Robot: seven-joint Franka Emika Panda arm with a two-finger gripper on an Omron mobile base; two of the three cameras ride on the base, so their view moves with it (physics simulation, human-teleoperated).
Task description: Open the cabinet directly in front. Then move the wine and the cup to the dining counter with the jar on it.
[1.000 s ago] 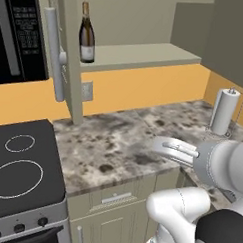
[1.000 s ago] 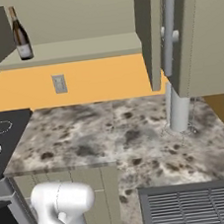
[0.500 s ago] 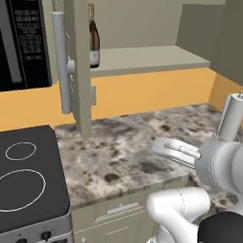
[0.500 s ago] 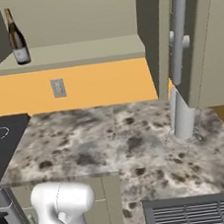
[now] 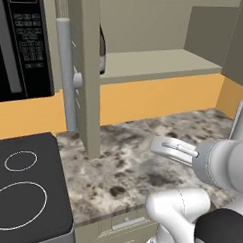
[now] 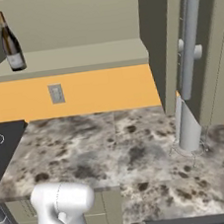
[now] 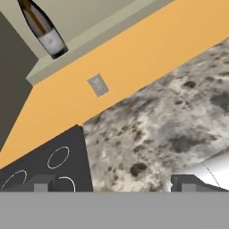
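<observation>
The wine (image 7: 44,30) stands on the cabinet (image 7: 96,27) shelf, tilted in frame; an outlet (image 7: 98,85) sits on the orange wall; below, the mottled surface (image 7: 165,129) adjoins a black cooktop (image 7: 49,163); the hand (image 7: 112,183) fingertips stand wide apart.

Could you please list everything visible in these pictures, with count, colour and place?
wine: one, dark olive bottle with pale label, standing upright at the left end of the cabinet shelf.
cabinet: one, beige-taupe, on the wall above the worktop, both doors open, long grey bar handles.
worktop: one, mottled grey-brown stone, under the cabinet.
wall outlet: one, grey, on the orange wall below the shelf.
cooktop: one, black with white rings, left of the worktop.
microwave: one, black, above the cooktop.
grey cylinder: one, standing on the worktop at the right.
gripper: one, open, held above the worktop, holding nothing.
</observation>
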